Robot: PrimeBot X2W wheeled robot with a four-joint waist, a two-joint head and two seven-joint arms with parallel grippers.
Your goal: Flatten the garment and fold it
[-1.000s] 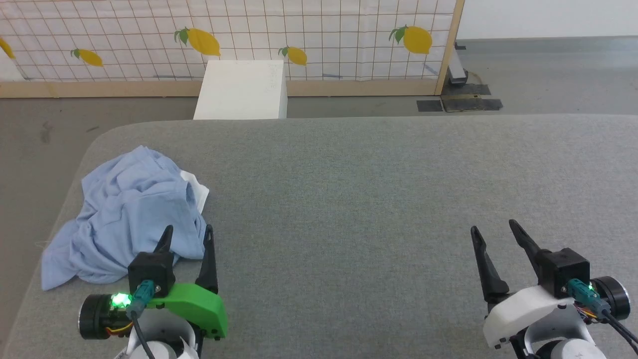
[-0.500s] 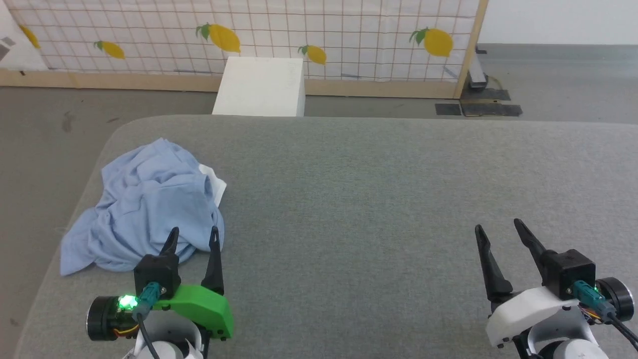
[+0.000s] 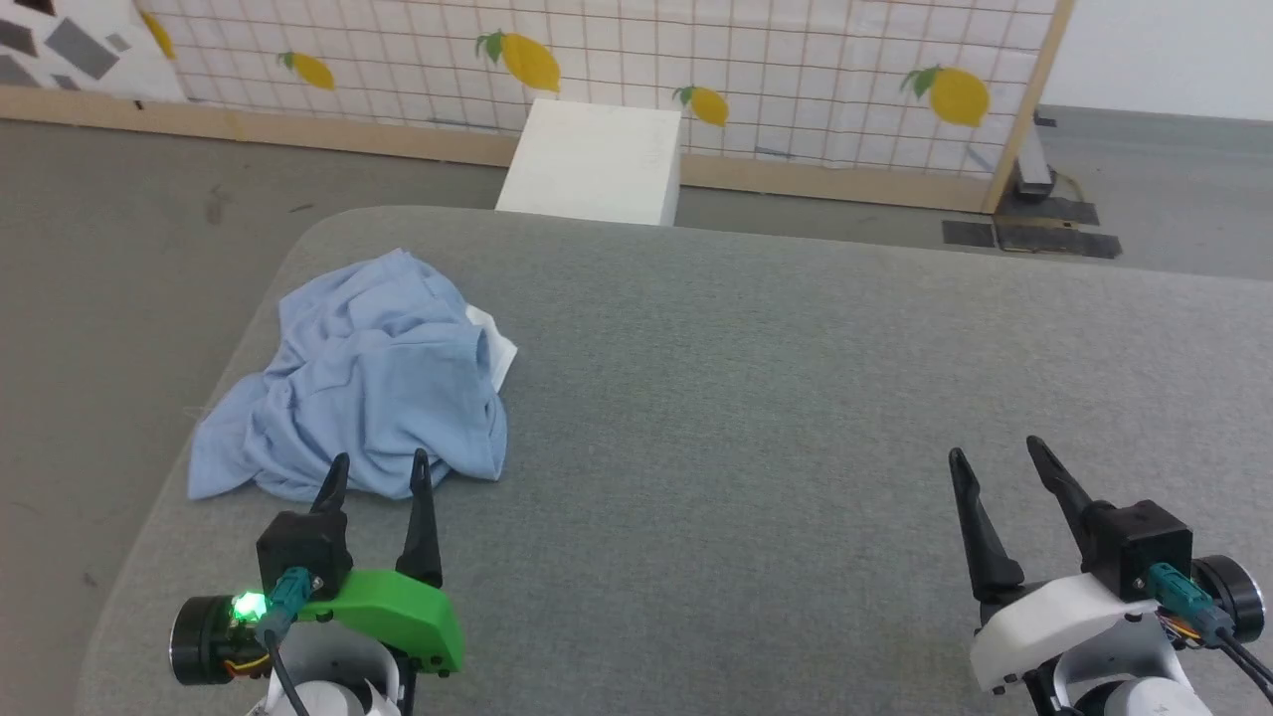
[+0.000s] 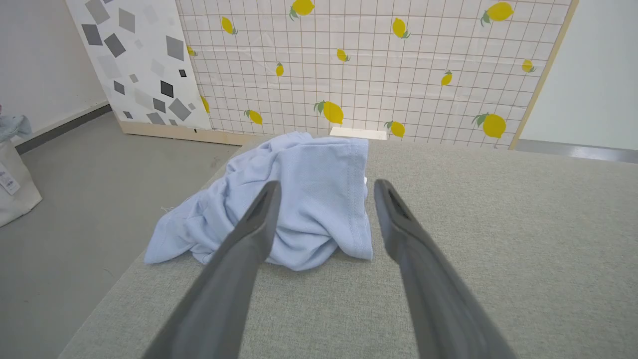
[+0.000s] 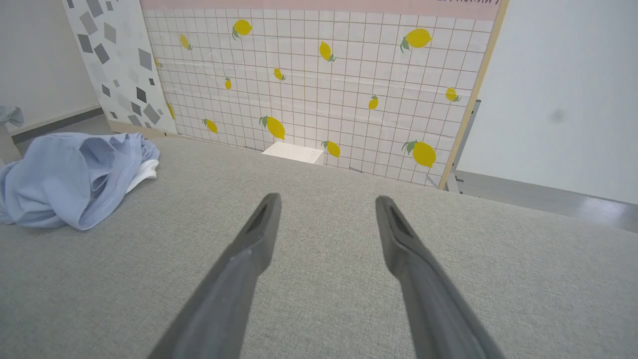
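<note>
- Crumpled light blue polo shirt lies near the left edge of the grey fabric-covered table.
- Left gripper is spread wide and empty beside the shirt; right gripper likewise, well apart.
- Beyond the table: white box, lemon-print grid screen, grey floor.

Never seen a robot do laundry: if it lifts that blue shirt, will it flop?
Probably: the garment lies crumpled in soft folds, so it should droop. It looks thin, likely light. Pushed, it would probably bunch on the cloth-covered table.
</note>
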